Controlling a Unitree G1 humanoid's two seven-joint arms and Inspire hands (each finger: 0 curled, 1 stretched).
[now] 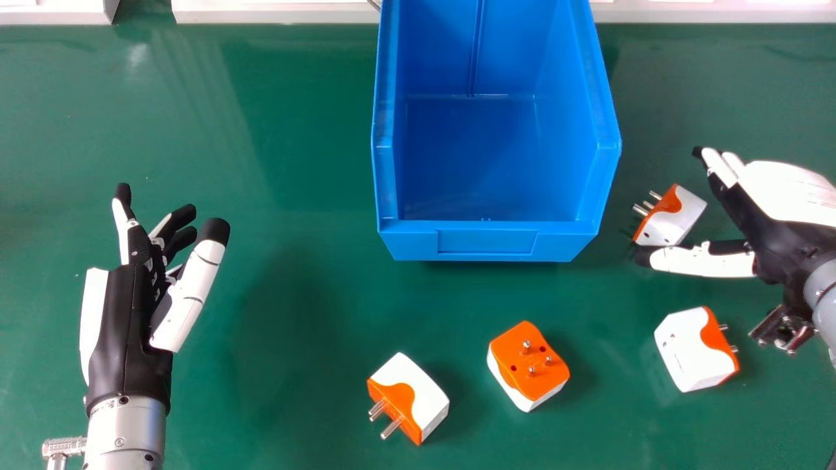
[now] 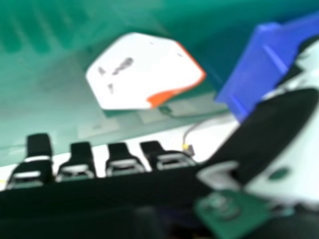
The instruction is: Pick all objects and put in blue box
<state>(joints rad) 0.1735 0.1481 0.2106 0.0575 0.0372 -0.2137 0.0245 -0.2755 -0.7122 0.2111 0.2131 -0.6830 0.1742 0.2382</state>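
My right hand (image 1: 777, 222) is at the right of the head view, open, thumb and fingers apart around a white and orange plug adapter (image 1: 676, 219) on the table. In the right hand view that adapter (image 2: 144, 72) lies between the fingertips and thumb of my hand (image 2: 279, 134), not gripped. Three more adapters lie nearer: one (image 1: 695, 349) at the right, one (image 1: 528, 365) with pins up, one (image 1: 410, 398) left of it. The blue box (image 1: 486, 241) stands at the top centre, its visible floor bare. My left hand (image 1: 140, 294) is open at the left, holding nothing.
The green table (image 1: 294, 163) extends around the box, with a wide stretch between it and my left hand. A white ledge (image 1: 274, 12) runs along the table's far edge. In the right hand view part of the blue box (image 2: 254, 64) stands beside the thumb.
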